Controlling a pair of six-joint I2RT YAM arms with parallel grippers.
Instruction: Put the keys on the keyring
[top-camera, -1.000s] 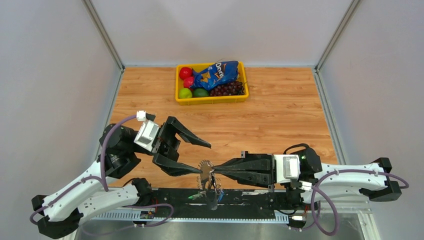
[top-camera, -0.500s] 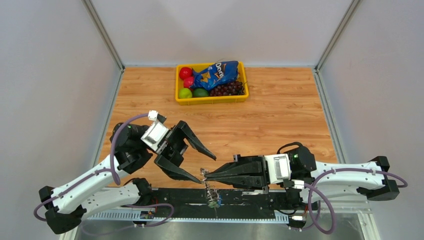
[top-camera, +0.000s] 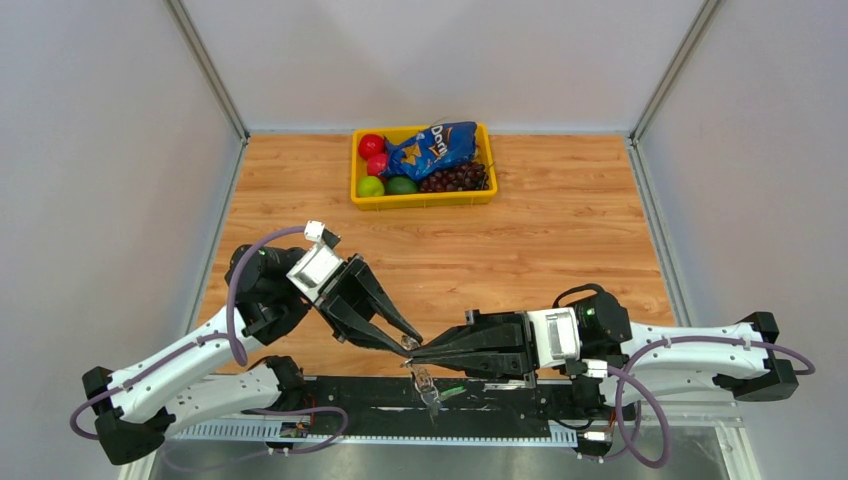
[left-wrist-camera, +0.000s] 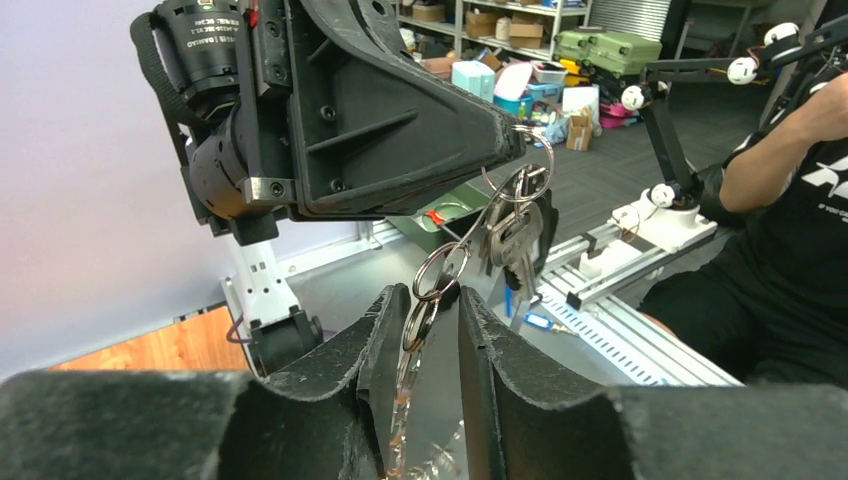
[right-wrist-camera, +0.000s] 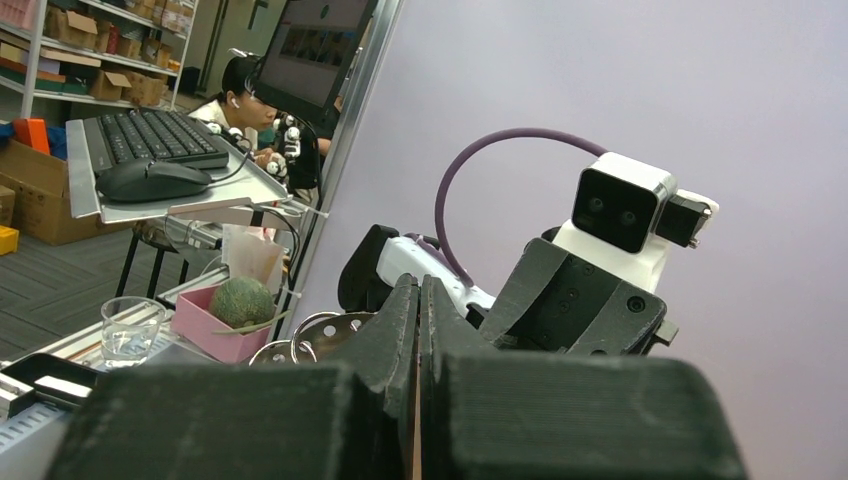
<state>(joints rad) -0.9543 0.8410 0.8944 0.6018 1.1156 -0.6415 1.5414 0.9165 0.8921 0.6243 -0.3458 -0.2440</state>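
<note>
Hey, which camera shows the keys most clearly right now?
The left wrist view: the keys hang large and sharp from the keyring pinched in the right hand. The top view shows only a tiny silvery speck; the right wrist view shows just ring edges, no keys.

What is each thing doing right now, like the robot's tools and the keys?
Left tool: half closed around the keyring, grip unclear.
Right tool: shut, pinching the keyring's top.
Keys: hanging from the keyring.
Yellow tray: holding fruit and a chip bag.
</note>
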